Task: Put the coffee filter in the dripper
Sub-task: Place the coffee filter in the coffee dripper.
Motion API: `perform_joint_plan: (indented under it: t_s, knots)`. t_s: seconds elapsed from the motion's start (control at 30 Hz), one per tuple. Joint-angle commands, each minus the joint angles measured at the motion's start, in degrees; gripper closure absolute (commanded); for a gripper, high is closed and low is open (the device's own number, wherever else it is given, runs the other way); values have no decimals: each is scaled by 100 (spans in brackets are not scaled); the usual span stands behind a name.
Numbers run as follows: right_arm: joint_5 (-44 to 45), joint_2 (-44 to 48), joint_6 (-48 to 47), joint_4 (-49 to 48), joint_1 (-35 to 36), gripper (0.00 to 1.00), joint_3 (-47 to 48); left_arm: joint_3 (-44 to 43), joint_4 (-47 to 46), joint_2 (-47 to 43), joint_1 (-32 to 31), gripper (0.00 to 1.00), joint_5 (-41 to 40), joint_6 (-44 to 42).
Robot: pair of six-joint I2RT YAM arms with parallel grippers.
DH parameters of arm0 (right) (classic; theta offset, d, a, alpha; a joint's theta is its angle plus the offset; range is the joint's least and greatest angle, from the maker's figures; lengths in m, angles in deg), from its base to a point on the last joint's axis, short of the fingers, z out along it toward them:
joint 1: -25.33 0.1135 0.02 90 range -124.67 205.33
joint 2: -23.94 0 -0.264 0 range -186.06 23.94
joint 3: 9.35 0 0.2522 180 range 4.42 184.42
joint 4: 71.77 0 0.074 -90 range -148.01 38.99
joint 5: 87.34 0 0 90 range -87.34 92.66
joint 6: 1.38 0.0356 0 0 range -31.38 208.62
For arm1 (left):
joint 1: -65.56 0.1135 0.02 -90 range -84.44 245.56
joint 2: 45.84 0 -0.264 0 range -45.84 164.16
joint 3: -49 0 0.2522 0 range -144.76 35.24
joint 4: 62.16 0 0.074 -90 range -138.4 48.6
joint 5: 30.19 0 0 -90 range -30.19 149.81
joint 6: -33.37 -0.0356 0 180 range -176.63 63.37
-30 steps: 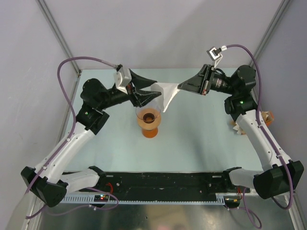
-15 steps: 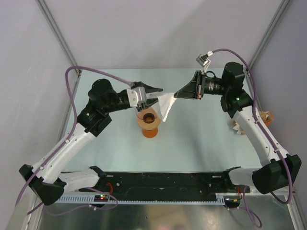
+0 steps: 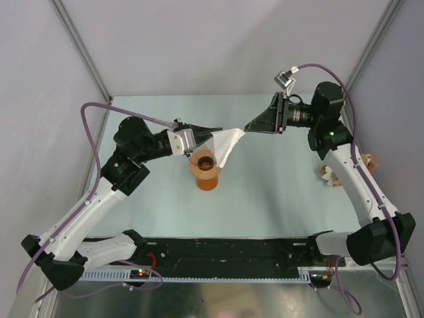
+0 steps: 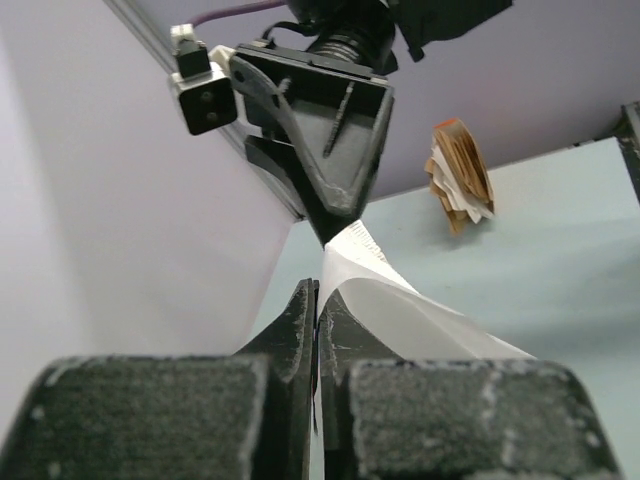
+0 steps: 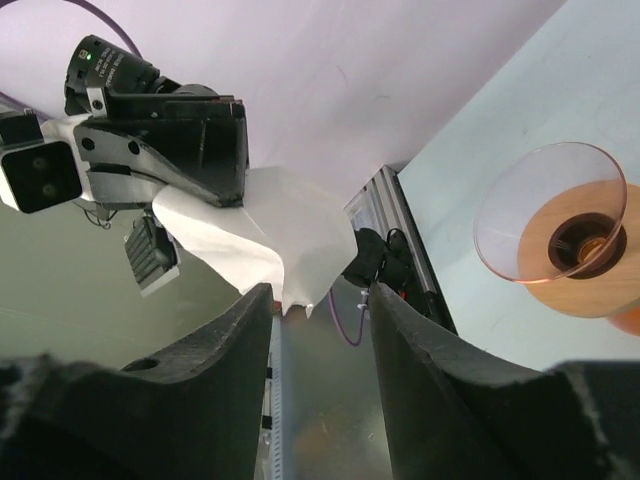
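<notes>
The left gripper [image 3: 211, 132] is clamped on the coffee filter [image 3: 225, 142]. In the left wrist view its two fingers press together in the lower middle of the frame, and the paper edge comes out between them. The right gripper [image 3: 248, 126] points to the left from the upper right of the overhead view, and its tip meets the far corner of the filter. In the right wrist view its fingers stand apart with a clear gap, so it is released. The lower corner of the paper reaches into this gap, but I cannot tell if it touches a finger.

The pale green table [image 3: 278, 192] fills the middle of the overhead view, and a black rail [image 3: 232, 248] runs along its lower edge.

The dripper [image 3: 205, 164] stands upright on the table, a little left of the centre of the overhead frame. Its clear cone is open to the top, with the brown ring and the orange base under it.

The filter is in the air between the two grippers, just above the dripper in the frame. It is spread like a white fan, and its lower tip overlaps the right part of the cone's rim. It is not inside the cone.

A stack of tan and white paper fans [image 3: 368, 163] lies at the right edge of the table, partly hidden behind the right arm.
</notes>
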Motion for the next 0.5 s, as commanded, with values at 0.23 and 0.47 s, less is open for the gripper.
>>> perform_joint_plan:
  t_s: [0.23, 0.47]
  knots:
    - [200, 70, 135, -508, 128, 37, 5, 58, -770, -45, -20, 100, -681, 504]
    - [220, -52, 478, -1217, 209, 54, -3, 68, -785, -42, -19, 100, -644, 539]
